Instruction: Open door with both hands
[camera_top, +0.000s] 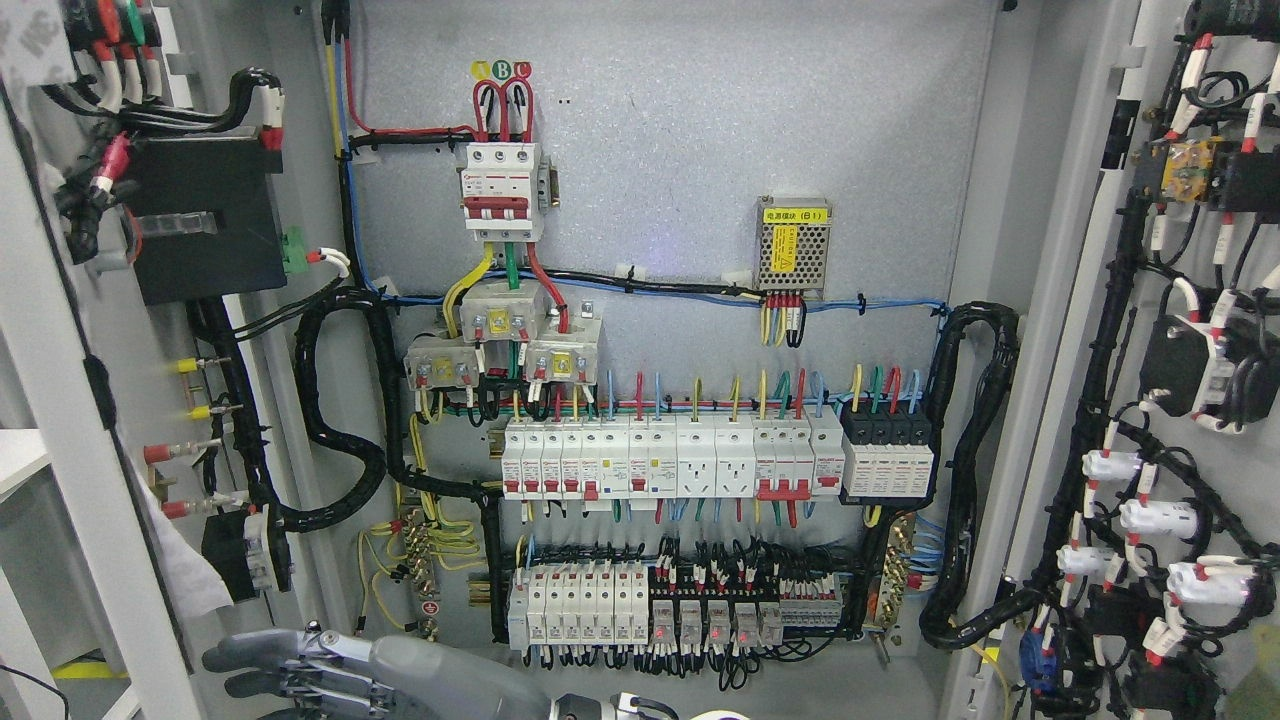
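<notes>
The electrical cabinet stands open, its back panel (700, 150) full of breakers and wiring. The left door (60, 420) is swung out to the left, with its inner face and a black box showing. The right door (1190, 400) is swung out to the right, carrying white-capped parts and black cables. My right hand (250, 668) shows at the bottom left, its arm entering at the bottom edge left of the middle. Its grey fingers (232, 655) stretch leftward toward the left door's lower edge and hold nothing; I cannot tell if they touch it.
Rows of white breakers (660, 460) and relays (640, 600) fill the panel's lower half. Thick black cable looms (340, 430) hang at both sides. A small power supply (792, 250) sits at the upper right. A white cloth (185, 570) hangs by the left door.
</notes>
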